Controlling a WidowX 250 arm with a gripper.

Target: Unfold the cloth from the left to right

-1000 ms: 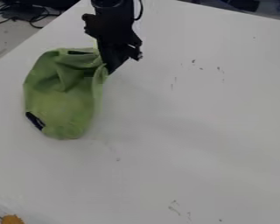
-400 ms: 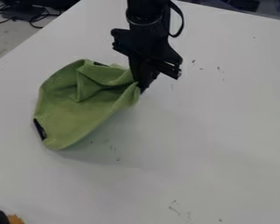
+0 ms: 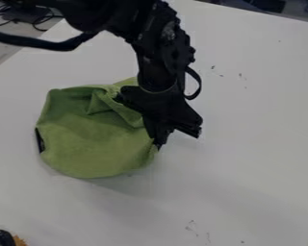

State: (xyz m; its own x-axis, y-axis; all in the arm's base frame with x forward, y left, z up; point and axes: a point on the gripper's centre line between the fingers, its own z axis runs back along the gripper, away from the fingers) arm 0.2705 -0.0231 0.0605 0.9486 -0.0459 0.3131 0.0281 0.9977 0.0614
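Note:
My gripper (image 3: 159, 143) hangs left of the table's middle, shut on the right edge of the green cloth (image 3: 96, 146). The cloth spreads to the left of the gripper, its lower part fairly smooth and rounded, with folds bunched near its top beside the wrist. A dark patch shows on the cloth's left edge. Part of the cloth's upper right is hidden behind the arm.
The white table (image 3: 247, 158) reaches far to the right and below the cloth. Dark cables (image 3: 37, 19) lie beyond its upper-left edge. An orange object (image 3: 19, 240) and a black item (image 3: 1, 236) are at the lower-left corner.
The gripper has moved right and then down the view, drawing the cloth's right edge along. The cloth has spread wider, and more of the arm has come into view.

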